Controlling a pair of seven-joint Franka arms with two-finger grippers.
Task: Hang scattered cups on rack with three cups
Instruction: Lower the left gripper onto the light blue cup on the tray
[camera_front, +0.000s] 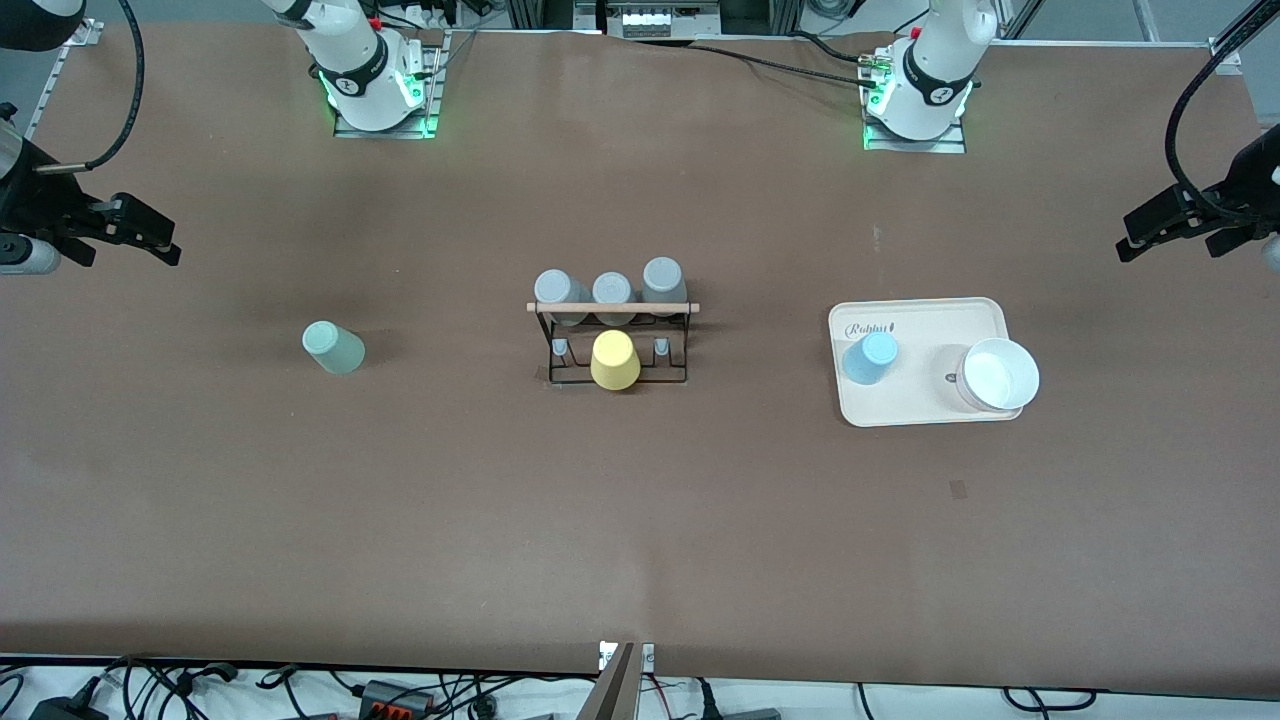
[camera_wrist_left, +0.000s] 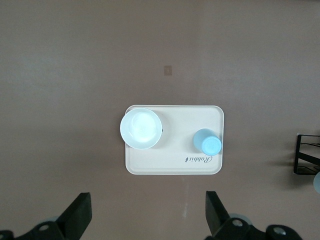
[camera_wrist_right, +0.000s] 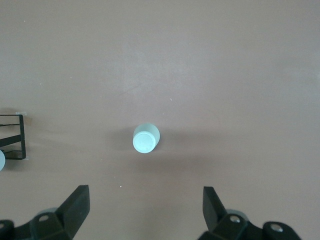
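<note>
Front view: I see the rack (camera_front: 612, 335) carrying three grey cups (camera_front: 611, 290) and a yellow cup (camera_front: 615, 361); the mint cup (camera_front: 334, 347) stands toward the right arm's end, unhung.

Left wrist view: left gripper (camera_wrist_left: 145, 216) spread, high over the tray (camera_wrist_left: 172, 165) holding the blue cup (camera_wrist_left: 207, 142).

Right wrist view: right gripper (camera_wrist_right: 145, 212) spread over the mint cup (camera_wrist_right: 146, 138). Both hangs remain.

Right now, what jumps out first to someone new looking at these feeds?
The rack at mid-table, with three grey cups and a yellow cup on it. A mint cup stands alone toward the right arm's end; a blue cup shares a beige tray with a white bowl toward the left arm's end. The left hand and the right hand wait open, high above.
</note>
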